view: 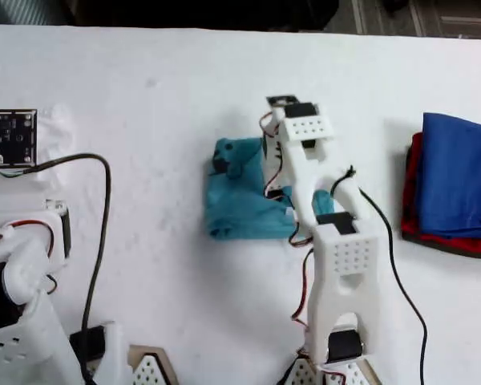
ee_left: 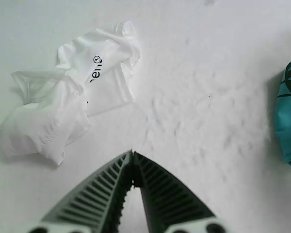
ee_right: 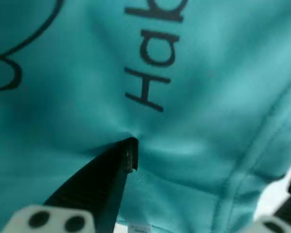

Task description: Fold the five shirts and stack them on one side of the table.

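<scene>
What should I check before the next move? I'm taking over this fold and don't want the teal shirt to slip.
1. Right gripper on the teal shirt: ok, one fingertip presses into the cloth.
2. Cloth pinched: not ok, the jaws stand open.
3. Teal shirt folded flat: ok, it lies folded in the middle of the table.
4. Stack ready: ok, the blue shirt lies on the red shirt at the table's edge.
5. Left gripper out of the way: ok, shut and empty over bare table.
6. White plastic bag: not a shirt, crumpled.
</scene>
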Motion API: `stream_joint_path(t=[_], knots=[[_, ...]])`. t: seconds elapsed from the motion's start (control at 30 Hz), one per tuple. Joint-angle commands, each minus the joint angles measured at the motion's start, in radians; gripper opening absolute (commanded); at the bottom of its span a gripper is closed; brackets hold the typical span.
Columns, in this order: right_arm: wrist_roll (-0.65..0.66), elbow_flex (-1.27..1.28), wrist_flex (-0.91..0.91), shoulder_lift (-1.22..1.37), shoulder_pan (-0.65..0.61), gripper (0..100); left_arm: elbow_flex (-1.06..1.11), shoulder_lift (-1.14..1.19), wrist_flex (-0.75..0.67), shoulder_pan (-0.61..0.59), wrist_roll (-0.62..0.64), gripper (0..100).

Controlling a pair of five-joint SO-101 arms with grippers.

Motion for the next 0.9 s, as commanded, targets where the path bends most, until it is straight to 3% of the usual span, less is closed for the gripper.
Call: stream_joint_path(t=[0.0,0.27,0.47,0.87], knots=[[-0.003,-0.005,-0.022,0.058,-0.015,37.8,-0.002,-0.005,-0.018,-0.004,-0.006,2],[0.003,-0.075,0.042,0.091,0.048,1.9,-0.002,-0.007,-0.015,-0.005,-0.006,2],[0.097,-0.219,0.193,0.036,0.105,2.1,-0.002,-0.007,-0.017,-0.005,-0.006,2],[0.427,-0.227,0.191,-0.386,0.251,1.9,-0.002,-0.007,-0.018,-0.004,-0.006,2]])
